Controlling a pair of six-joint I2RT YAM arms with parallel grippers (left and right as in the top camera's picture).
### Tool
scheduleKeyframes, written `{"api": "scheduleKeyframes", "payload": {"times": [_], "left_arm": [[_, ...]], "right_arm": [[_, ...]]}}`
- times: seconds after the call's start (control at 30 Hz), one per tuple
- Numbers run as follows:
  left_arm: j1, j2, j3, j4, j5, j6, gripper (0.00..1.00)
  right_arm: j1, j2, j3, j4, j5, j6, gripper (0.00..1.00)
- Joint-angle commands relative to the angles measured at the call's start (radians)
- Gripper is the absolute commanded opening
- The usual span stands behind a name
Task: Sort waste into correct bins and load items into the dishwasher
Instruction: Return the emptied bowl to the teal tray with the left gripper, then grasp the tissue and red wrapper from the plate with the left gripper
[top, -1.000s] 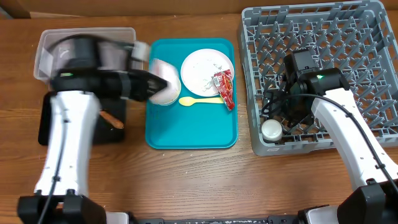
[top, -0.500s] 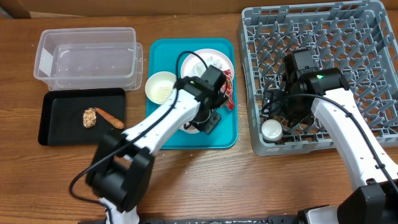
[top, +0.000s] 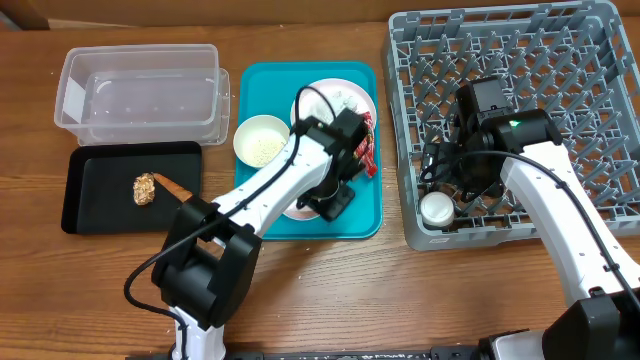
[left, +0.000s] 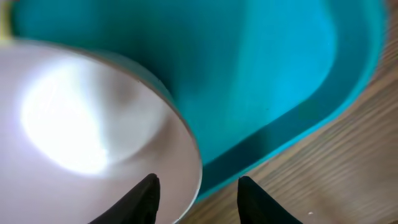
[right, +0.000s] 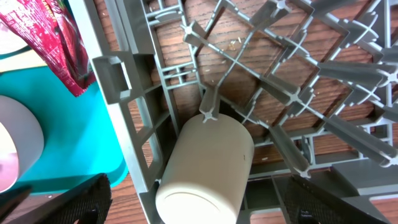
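Note:
My left gripper (top: 335, 197) (left: 199, 199) is open, its fingers straddling the rim of a pale pink round dish (left: 81, 124) at the front of the teal serving tray (top: 262, 85). A bowl of white rice (top: 260, 140), the plate (top: 345, 98) and a red foil wrapper (top: 367, 150) are on that tray. The yellow spoon is hidden. My right gripper (top: 447, 187) (right: 196, 190) is open around a small white cup (top: 437, 208) (right: 205, 168) that stands upside down in the grey dish rack (top: 520, 60).
A clear tub (top: 140, 70) stands at the back left. In front of it a black tray (top: 100, 205) holds a brown food lump (top: 145, 188) and a carrot-like stick (top: 178, 186). The rack's pegs (right: 280, 93) stand close round the cup.
My left arm has swung from the tray's left side to its front middle. The rice bowl now stands free at the tray's left. The right arm has not moved.

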Motion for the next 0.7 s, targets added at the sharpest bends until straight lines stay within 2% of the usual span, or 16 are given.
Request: {"api": "scheduleKeyframes", "payload": {"times": [0.0,0.13,0.27,0.47,0.67], "left_arm": [[0.002,-0.002,0.199,-0.037,-0.007,-0.023,0.48],[0.019,-0.002,0.304,0.009,-0.071,-0.046,0.61],[0.05,0.014,0.306,0.162,-0.112,-0.042,0.73],[0.083,0.131,0.306,0.371,-0.113,-0.043,0.97],[0.089,0.245,0.306,0.503,-0.12,-0.043,1.0]], "right_arm": [[-0.001,-0.002,0.016,0.003,-0.005,-0.006,0.91],[-0.001,-0.002,0.016,0.003,-0.005,-0.006,0.91],[-0.001,-0.002,0.016,0.003,-0.005,-0.006,0.91],[-0.001,-0.002,0.016,0.003,-0.005,-0.006,0.91],[-0.001,-0.002,0.014,-0.003,-0.005,-0.006,0.91]]}}
